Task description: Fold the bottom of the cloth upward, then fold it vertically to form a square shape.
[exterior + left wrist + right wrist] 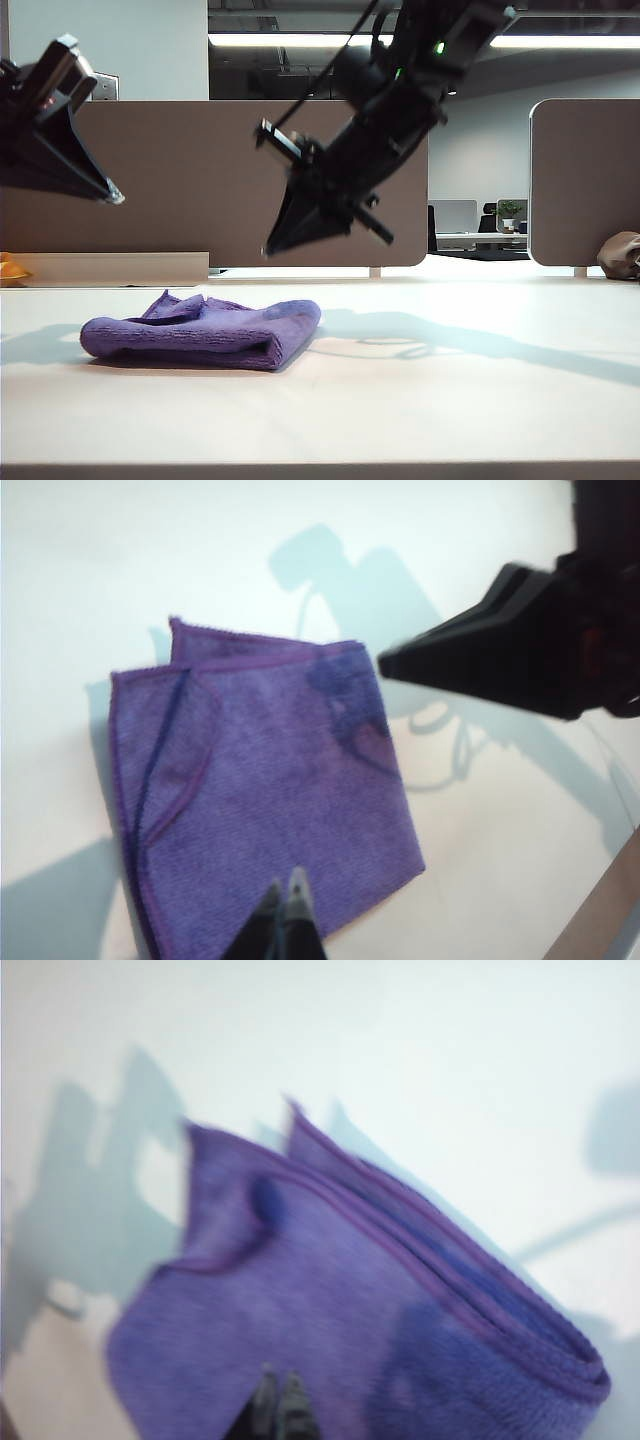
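Office partitions [150,180] fill the background, brown panels with ceiling lights above, and in front of them a big pale bench [450,400] runs the whole width. On the bench, left of centre in the exterior view, sits the cloth [205,332], purple and fuzzy, folded over on itself into a thick, roughly square bundle with the rounded fold on its right side and a few stitched edges poking up at the back. Both arms are up in the air above it, neither touching it. The right tool [272,246] hangs over the cloth's right end, tilted down and to the left, fingers pressed together with nothing between them; its own camera looks down on the cloth's flat top below the tips, the layered edges beyond and to the right. The left tool [112,196] is off at the left edge, higher than the cloth, also pinched together and empty. From its wrist view the tips [288,900] hover over the cloth's near edge, with the other arm's dark tool [395,662] across from it. Way off right there's a brownish lump [620,255] on the bench's far edge, can't tell what it is.
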